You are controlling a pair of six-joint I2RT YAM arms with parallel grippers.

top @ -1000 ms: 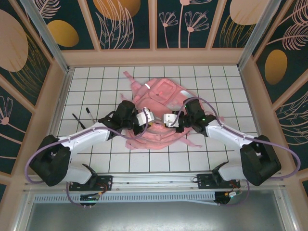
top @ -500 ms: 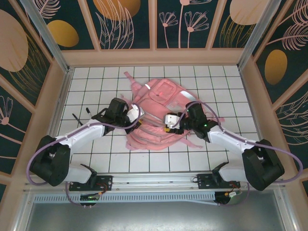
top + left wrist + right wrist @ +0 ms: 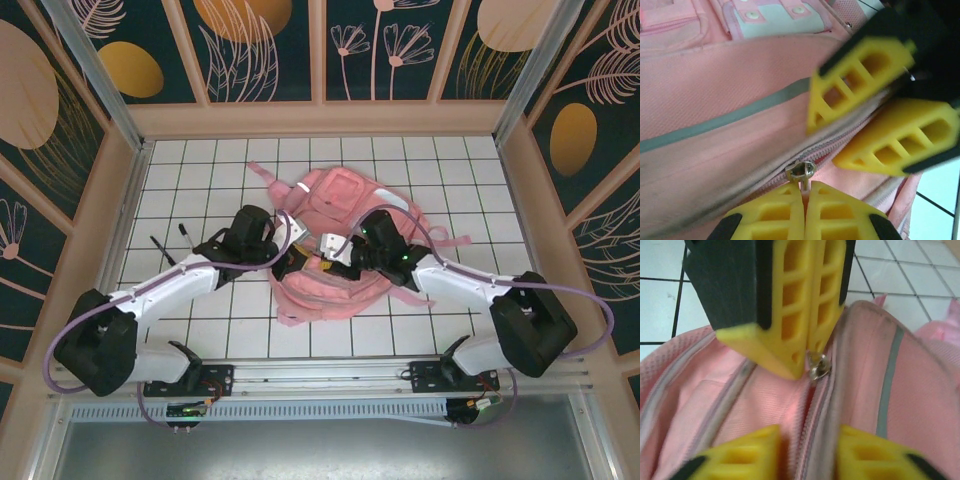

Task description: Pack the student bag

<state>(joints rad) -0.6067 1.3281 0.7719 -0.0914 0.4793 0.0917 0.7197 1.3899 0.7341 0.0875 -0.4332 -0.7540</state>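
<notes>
White gridded table (image 3: 200, 160): the student bag (image 3: 345, 190) lies at its middle, pink, zip seam toward the arms. Left gripper (image 3: 804, 194) — jaws pressed together on the metal zip pull (image 3: 801, 171). Right gripper (image 3: 807, 440) — jaws slightly apart astride the bag's zip edge, just beside the left; whether they pinch it cannot be told. Two slim pens (image 3: 168, 243) lie left of the bag.

One student bag (image 3: 345, 197), one zip pull (image 3: 801, 170), two pens (image 3: 157, 249) (image 3: 186, 236) and two grippers (image 3: 803, 195) (image 3: 807, 440) are here.
</notes>
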